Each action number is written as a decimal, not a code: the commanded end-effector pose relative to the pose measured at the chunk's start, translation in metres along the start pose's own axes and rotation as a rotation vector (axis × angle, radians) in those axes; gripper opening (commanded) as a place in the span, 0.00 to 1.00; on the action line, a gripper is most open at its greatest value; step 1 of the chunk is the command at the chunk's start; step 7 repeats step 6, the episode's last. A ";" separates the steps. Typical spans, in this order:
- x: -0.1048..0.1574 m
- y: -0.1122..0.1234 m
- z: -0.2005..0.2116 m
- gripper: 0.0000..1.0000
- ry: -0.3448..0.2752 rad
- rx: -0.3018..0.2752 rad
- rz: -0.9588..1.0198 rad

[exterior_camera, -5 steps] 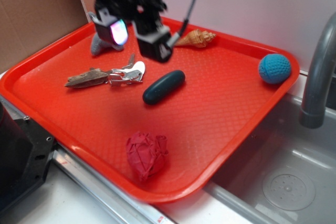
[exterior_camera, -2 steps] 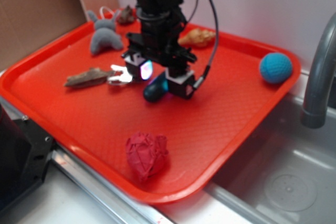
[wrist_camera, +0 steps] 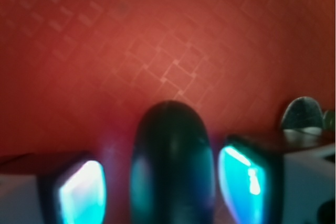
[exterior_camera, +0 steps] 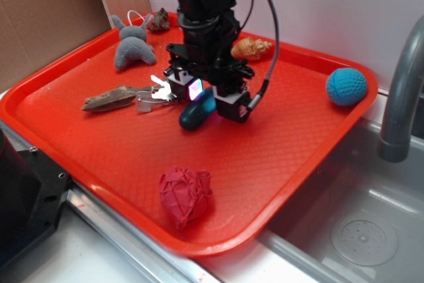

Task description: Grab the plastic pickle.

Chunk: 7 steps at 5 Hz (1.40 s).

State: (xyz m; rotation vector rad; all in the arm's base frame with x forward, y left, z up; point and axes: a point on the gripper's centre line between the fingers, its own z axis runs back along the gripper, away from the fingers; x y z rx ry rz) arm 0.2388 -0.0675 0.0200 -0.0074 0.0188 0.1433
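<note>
Both fingers of the pincer (exterior_camera: 207, 99) stand spread either side of the pickle (exterior_camera: 197, 113), not yet clenched, low over the red tray (exterior_camera: 99, 144) where it lies near the middle, so a squeeze should catch its rounded sides squarely.

The plastic pickle (exterior_camera: 196, 114), a smooth, dark green, almost black capsule with rounded ends, lies flat near the middle of the tray's red, diamond-patterned surface. Seen from outside, only its near end shows, the far end covered from above. In the wrist view (wrist_camera: 172, 166) it runs lengthwise up the frame, one rounded end showing, its dark skin catching a bluish sheen.
</note>
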 end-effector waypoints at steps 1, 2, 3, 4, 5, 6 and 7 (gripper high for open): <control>-0.022 0.033 0.084 0.00 -0.062 -0.058 0.007; -0.046 0.064 0.134 0.00 -0.111 -0.030 0.001; -0.061 0.106 0.184 0.00 -0.144 -0.002 0.038; -0.068 0.127 0.235 0.00 -0.145 0.024 0.076; -0.069 0.122 0.247 0.00 -0.154 0.054 0.069; -0.069 0.113 0.237 0.00 -0.140 0.076 0.063; -0.069 0.113 0.237 0.00 -0.140 0.076 0.063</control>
